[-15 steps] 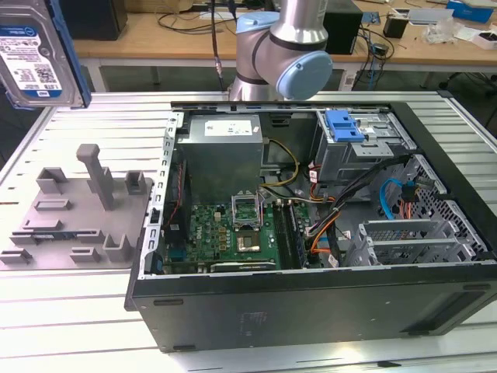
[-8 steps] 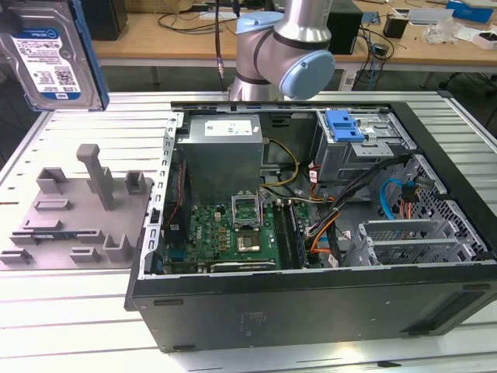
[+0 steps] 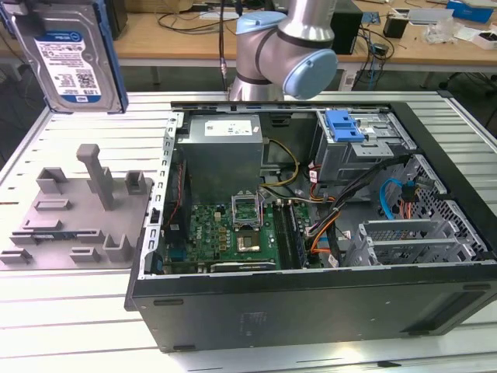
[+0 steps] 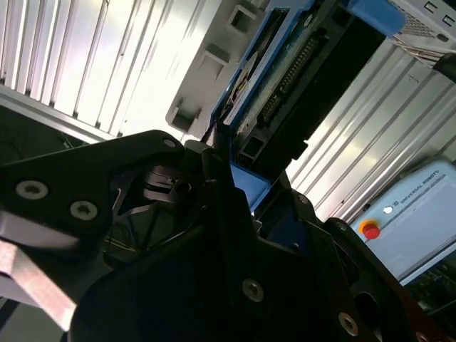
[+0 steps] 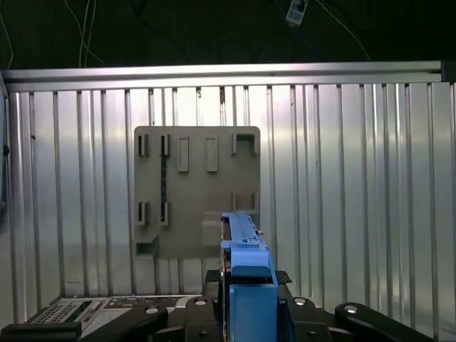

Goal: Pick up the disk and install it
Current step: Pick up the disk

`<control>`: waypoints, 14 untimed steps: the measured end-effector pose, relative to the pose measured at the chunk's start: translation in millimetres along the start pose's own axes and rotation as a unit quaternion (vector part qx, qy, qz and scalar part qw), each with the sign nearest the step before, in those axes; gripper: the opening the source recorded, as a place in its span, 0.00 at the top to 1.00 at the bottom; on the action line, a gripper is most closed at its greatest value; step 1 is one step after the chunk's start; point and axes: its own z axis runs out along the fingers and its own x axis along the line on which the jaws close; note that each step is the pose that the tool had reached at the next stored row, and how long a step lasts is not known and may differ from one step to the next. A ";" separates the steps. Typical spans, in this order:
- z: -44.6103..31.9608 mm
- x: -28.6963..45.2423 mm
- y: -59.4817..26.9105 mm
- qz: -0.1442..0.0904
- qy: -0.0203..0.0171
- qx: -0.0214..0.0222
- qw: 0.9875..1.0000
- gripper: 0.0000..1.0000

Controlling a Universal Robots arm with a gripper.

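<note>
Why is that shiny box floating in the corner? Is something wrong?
Nothing is wrong. The flat silver metal disk in its blue plastic bracket hangs above the grey plastic holder tray because the black gripper has its jaws shut on it.

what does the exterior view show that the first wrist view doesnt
Exterior view: the inside of the open computer case with its motherboard, grey power-supply box and blue latch, plus the robot arm.
First wrist view: the gripper shut on the disk, seen edge-on, and the vented back panel of the computer case.
Both: the disk, the grey fixture plate and the ribbed table.
</note>
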 end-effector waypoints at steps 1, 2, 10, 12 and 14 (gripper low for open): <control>0.0 1.2 -4.2 0.000 0.000 0.000 1.000 0.63; -0.1 2.0 -7.0 0.000 0.000 0.000 1.000 0.63; -0.6 11.1 -36.8 0.000 0.000 -0.001 1.000 0.63; -0.7 13.6 -44.6 0.000 0.000 -0.001 1.000 0.63; -0.8 16.1 -51.9 0.000 0.000 -0.002 1.000 0.63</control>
